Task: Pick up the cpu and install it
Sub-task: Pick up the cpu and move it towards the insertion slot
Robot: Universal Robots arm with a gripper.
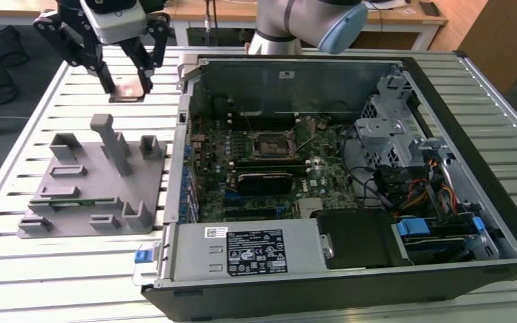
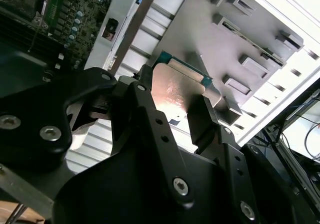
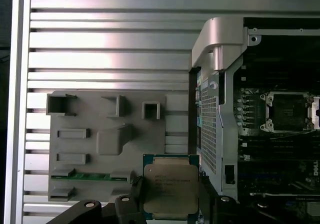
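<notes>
The pincer [image 1: 128,87] hangs downward, fingers clamped on the cpu [image 3: 171,188].

In the upper left of the exterior view, the black two-fingered gripper [image 1: 127,85], clamped on the small silvery square cpu [image 1: 130,92], hung over bare slats of the ribbed aluminium table [image 1: 34,128], with open air around it. At lower left, the grey plastic fixture plate [image 1: 97,188] raised several upright posts. The grey sheet-metal side wall [image 1: 184,134] of the open computer case stood between gripper and motherboard. Inside, the square black socket frame [image 1: 272,142] lay uncovered from above. The silver drive cage [image 1: 386,128] and tangled cables [image 1: 420,192] crowded the room to its right.
</notes>
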